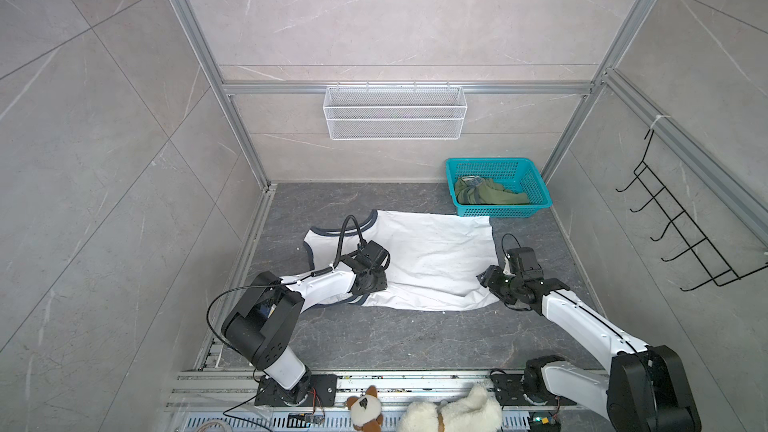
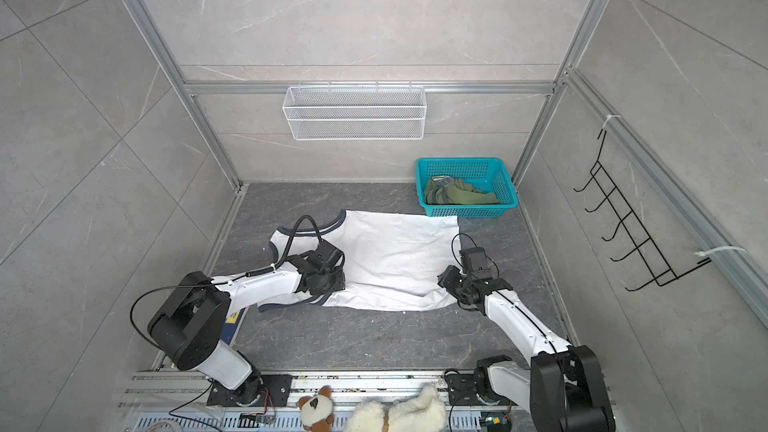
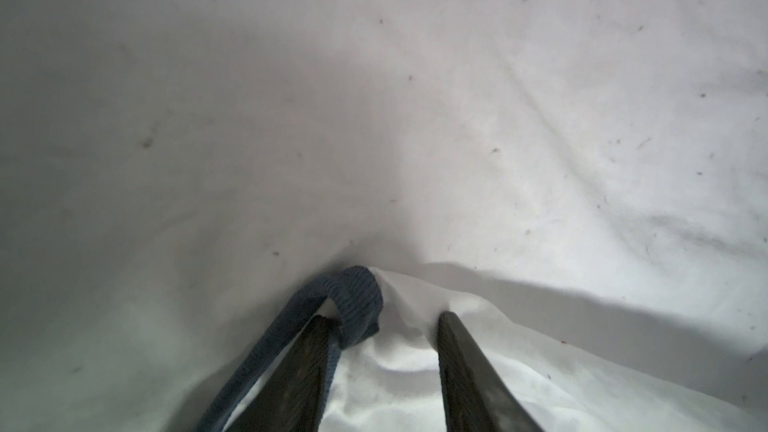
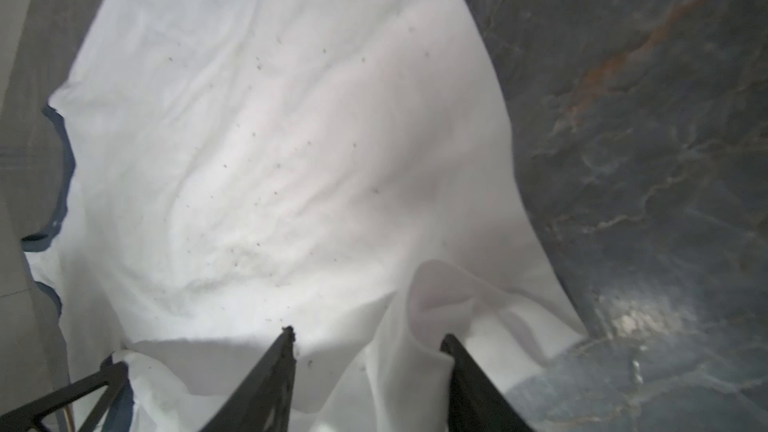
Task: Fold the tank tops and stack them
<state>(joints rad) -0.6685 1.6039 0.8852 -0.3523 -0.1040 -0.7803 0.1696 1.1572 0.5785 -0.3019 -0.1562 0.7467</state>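
Veined dark tabletop (image 1: 374,338) under flat white tank top (image 1: 432,259), ribbed navy trim (image 3: 357,301)

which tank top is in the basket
The olive green tank top, crumpled in the teal basket; the white tank top lies spread on the table.

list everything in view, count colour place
white tank top: 1, white with navy trim, spread mid-table
olive tank top: 1, olive green, crumpled in teal basket
teal basket: 1, teal, table's far right corner
wire basket: 1, white, hung on back rail
hook rack: 1, black, right wall
plush toys: 2, white and brown-white, front edge
table: 1, dark grey
left gripper: 1, black, open at the navy trim
right gripper: 1, black, open at the top's hem corner
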